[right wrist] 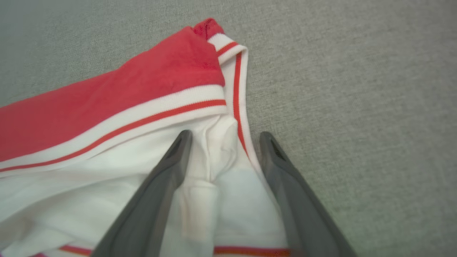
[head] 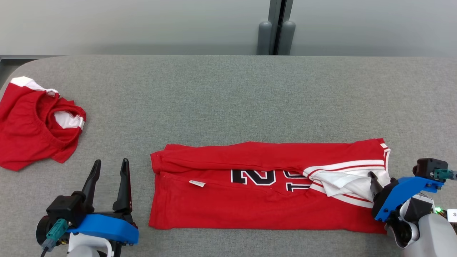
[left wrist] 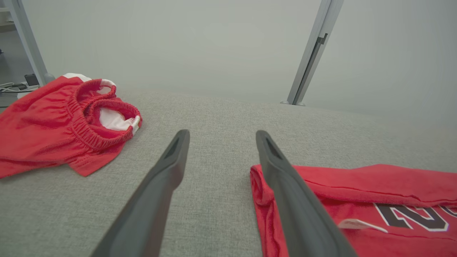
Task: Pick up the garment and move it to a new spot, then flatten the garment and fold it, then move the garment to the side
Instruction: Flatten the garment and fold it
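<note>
Red jersey (head: 250,203): folded on grey bench (head: 228,100)
Left tool (head: 111,162): spread, left of jersey
Right tool (right wrist: 223,138): spread over jersey's right end

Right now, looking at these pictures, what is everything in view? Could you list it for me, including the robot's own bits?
jersey: one, red with white trim and black numerals, partly folded, on the middle-right of the table
label: one, white, on the jersey's left half
shorts: one pair, red with white, rumpled, at the table's far left
table: one, grey cloth surface, under both garments
posts: two, grey, round-topped, behind the table's far edge against a pale wall
left hand: one, dark fingers on a blue mount, open, between the shorts and the jersey
right hand: one, dark fingers on a blue mount, open, at the jersey's white-trimmed right end
</note>
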